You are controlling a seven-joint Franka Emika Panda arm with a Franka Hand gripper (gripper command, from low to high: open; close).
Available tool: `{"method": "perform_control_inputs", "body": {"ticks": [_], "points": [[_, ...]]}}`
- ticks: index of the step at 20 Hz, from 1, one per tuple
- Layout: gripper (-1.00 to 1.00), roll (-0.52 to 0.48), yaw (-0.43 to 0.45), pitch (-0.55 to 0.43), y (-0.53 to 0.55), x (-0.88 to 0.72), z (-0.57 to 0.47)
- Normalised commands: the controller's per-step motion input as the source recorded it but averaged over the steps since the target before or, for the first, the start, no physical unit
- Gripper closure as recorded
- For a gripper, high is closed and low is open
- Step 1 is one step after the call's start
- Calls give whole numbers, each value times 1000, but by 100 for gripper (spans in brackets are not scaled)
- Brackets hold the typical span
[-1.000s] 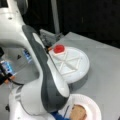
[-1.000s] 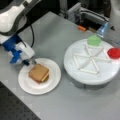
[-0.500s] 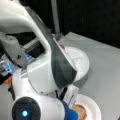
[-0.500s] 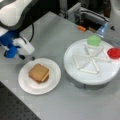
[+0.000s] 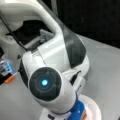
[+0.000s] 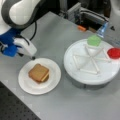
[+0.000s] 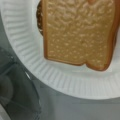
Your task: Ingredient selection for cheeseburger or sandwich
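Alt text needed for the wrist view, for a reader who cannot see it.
A toast-brown bread square tops a stack on a white paper plate, with a dark patty edge peeking out at the bread's left. Grey table shows below.

Bench: bare grey surface between the paper plate and the divided tray, a narrow lane running toward a front view's top; wider bare area toward that view's bottom right.

Plate: sandwich stacked at centre, rim bare all round.

Tool: just off the plate's upper-left rim, raised well above the bench, apart from the sandwich; arm fills that corner.

Tray: raised wall, low ribs; green square and red disc at its edge, near compartments bare.

Behind the tray: dark equipment, orange piece.

In a front view the arm blocks most of the bench.
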Motion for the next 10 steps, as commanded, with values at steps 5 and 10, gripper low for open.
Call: {"method": "perform_control_inputs", "body": {"ticks": [5, 10], "points": [[-100, -506, -161, -196, 629, -752, 5], [-100, -422, -158, -207, 629, -781, -30]]}}
